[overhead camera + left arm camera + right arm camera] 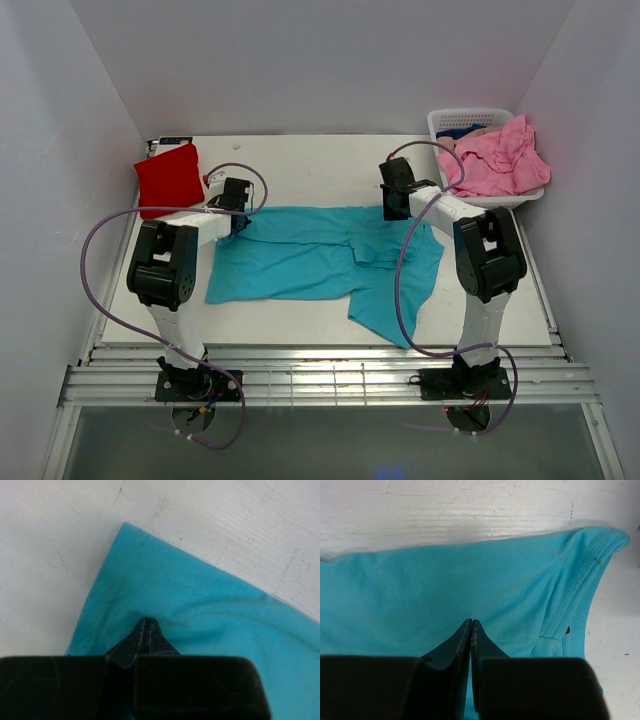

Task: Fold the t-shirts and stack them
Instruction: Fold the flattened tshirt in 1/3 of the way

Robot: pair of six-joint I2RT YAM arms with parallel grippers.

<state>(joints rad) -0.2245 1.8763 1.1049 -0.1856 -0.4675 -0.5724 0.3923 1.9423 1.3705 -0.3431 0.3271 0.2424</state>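
Note:
The teal t-shirt [320, 265] lies spread across the middle of the table, with one part trailing toward the front edge. My left gripper [237, 215] is shut on the shirt's far left edge; in the left wrist view its fingertips [145, 622] pinch the fabric [210, 610] near a hemmed corner. My right gripper [393, 205] is shut on the shirt's far right edge; in the right wrist view its fingertips [471, 622] pinch teal fabric [445, 590] beside a stitched seam. A folded red t-shirt [168, 178] lies at the far left. Pink t-shirts [505, 160] are heaped in the basket.
A white slotted basket [465, 120] stands at the far right corner, with the pink shirts spilling over its rim. White walls close in the table on the left, back and right. Bare table [320, 165] shows behind the teal shirt.

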